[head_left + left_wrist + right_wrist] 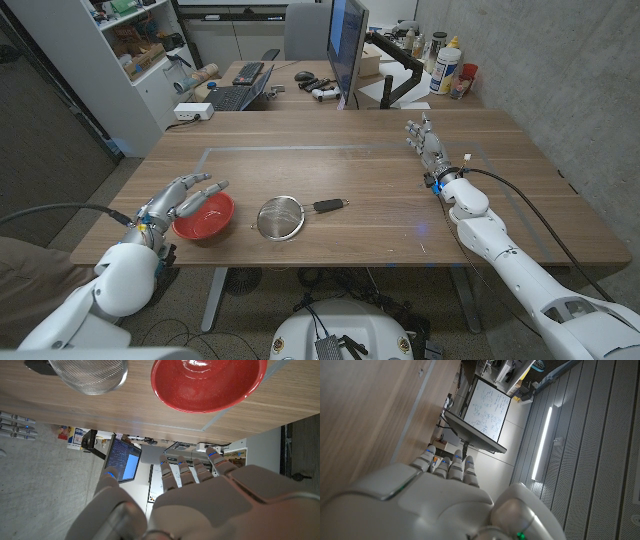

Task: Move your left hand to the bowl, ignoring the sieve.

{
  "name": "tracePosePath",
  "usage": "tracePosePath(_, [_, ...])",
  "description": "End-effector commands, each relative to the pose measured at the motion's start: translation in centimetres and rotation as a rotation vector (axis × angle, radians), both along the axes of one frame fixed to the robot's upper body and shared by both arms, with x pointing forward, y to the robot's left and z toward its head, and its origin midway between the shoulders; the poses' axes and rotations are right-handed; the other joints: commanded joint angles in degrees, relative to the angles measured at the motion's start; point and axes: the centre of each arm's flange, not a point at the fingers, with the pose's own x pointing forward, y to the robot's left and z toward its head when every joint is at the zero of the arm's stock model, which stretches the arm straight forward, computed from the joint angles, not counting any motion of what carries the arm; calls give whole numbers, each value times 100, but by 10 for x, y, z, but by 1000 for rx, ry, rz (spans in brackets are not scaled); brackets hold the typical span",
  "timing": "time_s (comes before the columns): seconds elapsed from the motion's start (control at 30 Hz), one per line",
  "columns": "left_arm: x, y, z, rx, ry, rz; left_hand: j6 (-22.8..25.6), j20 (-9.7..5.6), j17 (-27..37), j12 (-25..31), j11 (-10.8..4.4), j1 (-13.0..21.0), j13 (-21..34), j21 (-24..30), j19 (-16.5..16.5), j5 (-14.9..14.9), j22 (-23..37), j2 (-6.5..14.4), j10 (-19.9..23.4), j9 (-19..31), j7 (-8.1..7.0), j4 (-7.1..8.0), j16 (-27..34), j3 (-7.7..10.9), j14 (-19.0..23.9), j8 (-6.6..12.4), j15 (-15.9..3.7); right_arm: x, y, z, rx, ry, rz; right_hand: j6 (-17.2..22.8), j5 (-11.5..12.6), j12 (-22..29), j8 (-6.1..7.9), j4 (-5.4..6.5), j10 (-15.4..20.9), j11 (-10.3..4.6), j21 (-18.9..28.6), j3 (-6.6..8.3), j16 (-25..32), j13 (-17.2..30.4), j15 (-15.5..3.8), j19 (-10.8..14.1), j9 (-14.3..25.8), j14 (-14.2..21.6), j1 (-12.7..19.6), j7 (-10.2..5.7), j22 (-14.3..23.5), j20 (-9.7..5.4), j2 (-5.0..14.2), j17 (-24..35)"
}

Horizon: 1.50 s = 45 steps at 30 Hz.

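A red bowl (205,217) sits near the table's front left edge, also seen in the left wrist view (209,384). My left hand (180,199) hovers at the bowl's left rim, fingers spread and reaching over it, holding nothing; its palm shows in the left wrist view (190,490). A metal sieve (281,217) with a black handle lies just right of the bowl, its mesh visible in the left wrist view (89,375). My right hand (427,147) stands at the far right of the table, fingers straight and apart, empty; its palm shows in the right wrist view (435,490).
A taped rectangle outline (300,149) marks the table (330,170) top. Behind the table stand a monitor (347,45), a laptop (240,92), a keyboard, bottles (446,66) and a shelf unit (130,50). A cable (520,190) runs along my right arm.
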Motion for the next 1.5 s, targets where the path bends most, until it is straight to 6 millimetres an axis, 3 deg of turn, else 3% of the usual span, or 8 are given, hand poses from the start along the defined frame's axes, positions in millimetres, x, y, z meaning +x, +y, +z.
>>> tracePosePath(0.03, [-1, -3, -1, 38, 21, 27, 8, 26, 15, 18, -24, 54, 17, -8, 29, 22, 0, 5, 50, 25, -1, -9, 6, -6, -39, -2, -173, 1, 1, -1, -1, 0, -3, 37, -1, 31, 59, 26, 35, -4, 25, 8, 36, 1, 4, -24, 14, -34, 27, -15, 10, 14, 121, 18])
tracePosePath(0.8, [-2, -1, -13, 112, 9, 63, 165, -49, 15, 58, -54, 95, 18, 24, 130, 39, -2, 0, 193, 27, -21, -22, 46, -10, 79, 32, -255, 2, 8, -1, -2, 8, 1, 37, -3, 33, 58, 25, 32, -14, 26, 9, 37, 0, 5, -26, 14, -35, 28, -9, 10, 17, 120, 18])
tracePosePath(1.5, [-18, 0, -19, 244, 66, 158, 356, -130, 14, 103, -91, 131, 18, 49, 263, 95, -7, -66, 381, 27, -37, -47, 75, -42, 228, 71, -349, 3, 11, -2, -20, 7, 6, 35, -4, 34, 56, 23, 31, -24, 32, 11, 38, 0, 2, -15, 14, -33, 30, -15, 10, 12, 122, 18])
